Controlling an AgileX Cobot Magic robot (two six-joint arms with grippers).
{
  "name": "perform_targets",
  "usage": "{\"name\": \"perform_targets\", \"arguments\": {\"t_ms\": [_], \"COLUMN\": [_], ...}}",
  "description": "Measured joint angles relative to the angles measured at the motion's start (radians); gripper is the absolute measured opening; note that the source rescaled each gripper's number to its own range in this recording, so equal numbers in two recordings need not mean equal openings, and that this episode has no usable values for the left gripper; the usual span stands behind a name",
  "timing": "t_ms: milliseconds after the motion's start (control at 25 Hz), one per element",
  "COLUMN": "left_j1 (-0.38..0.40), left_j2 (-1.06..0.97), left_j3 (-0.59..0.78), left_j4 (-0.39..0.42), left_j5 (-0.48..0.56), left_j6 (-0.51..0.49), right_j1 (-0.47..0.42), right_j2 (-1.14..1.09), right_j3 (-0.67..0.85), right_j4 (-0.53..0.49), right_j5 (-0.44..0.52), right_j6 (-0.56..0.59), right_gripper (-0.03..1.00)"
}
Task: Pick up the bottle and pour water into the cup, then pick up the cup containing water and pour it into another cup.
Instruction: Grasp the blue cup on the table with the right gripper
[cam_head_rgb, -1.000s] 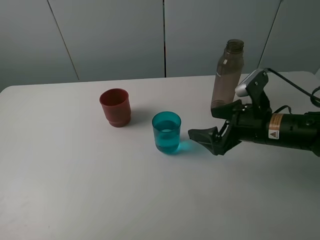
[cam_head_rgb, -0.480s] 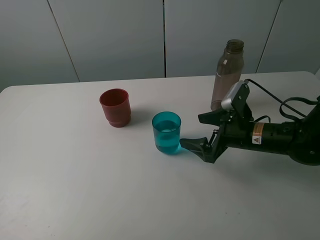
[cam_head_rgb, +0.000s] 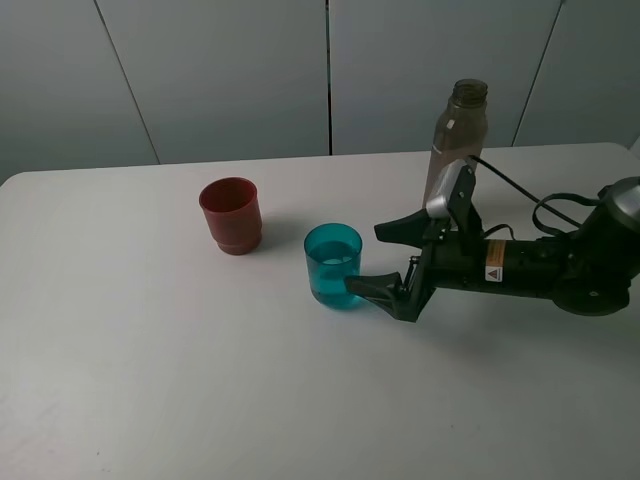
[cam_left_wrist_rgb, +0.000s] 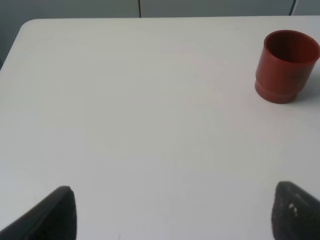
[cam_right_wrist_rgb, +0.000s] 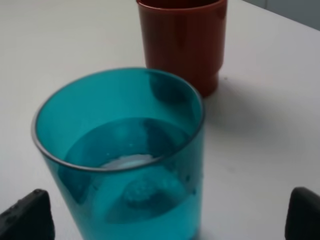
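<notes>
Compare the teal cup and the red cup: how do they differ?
Teal cup is see-through; red cup is opaque. Teal cup holds water; red cup shows none. Teal cup has straight sides; red cup has a stepped base. Both stand upright on the table.

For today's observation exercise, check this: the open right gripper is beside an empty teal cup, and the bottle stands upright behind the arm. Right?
No: the teal cup holds water, as the right wrist view shows. The right gripper is open beside it, and the bottle stands upright behind the arm.
</notes>
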Motion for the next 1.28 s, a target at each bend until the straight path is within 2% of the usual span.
{"name": "perform_targets", "arguments": {"t_ms": [360, 520, 960, 1280], "left_j1": [0.0, 0.0, 0.0, 0.0], "left_j2": [0.0, 0.0, 0.0, 0.0], "left_j3": [0.0, 0.0, 0.0, 0.0], "left_j4": [0.0, 0.0, 0.0, 0.0], "left_j5": [0.0, 0.0, 0.0, 0.0], "left_j6": [0.0, 0.0, 0.0, 0.0], "right_j1": [0.018, 0.018, 0.018, 0.033], "right_j2": [0.021, 0.021, 0.032, 0.032], "right_j3": [-0.101, -0.117, -0.196, -0.215], "right_j4": [-0.08, -0.122, -0.264, -0.285], "right_j5": [0.013, 0.021, 0.116, 0.136], "right_j6": [0.074, 0.138, 0.334, 0.348], "right_gripper": [1.0, 1.0, 1.0, 1.0]}}
